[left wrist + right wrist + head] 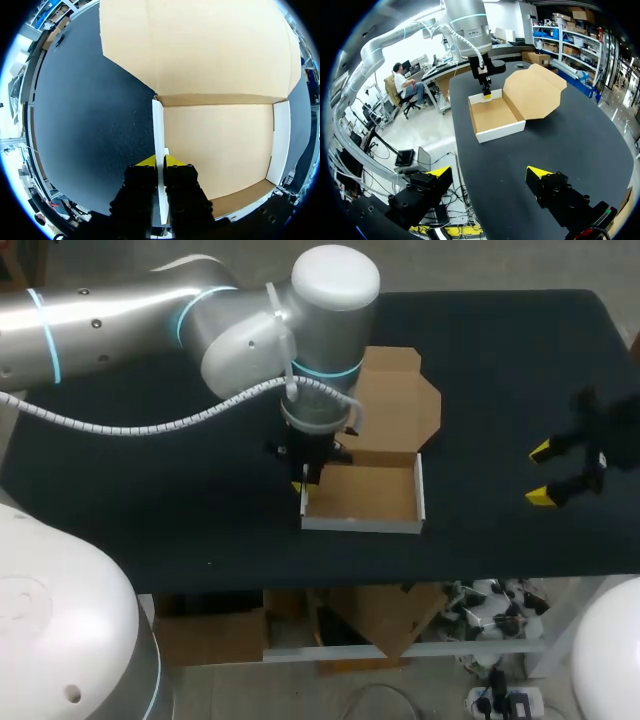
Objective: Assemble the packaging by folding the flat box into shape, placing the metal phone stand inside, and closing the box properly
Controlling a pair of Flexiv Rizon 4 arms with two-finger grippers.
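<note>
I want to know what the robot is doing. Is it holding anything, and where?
The left pincer is shut on the cardboard box, pinching one upright side wall. The right pincer is open and holds nothing.

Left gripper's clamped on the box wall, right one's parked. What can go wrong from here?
1. The left gripper pinches only the thin side wall. A pull or twist may crease it, or drag the whole box.
2. The right gripper hangs open, well clear of the box, so nothing braces it.
3. No phone stand shows in any view, so the insert step may stall.
</note>
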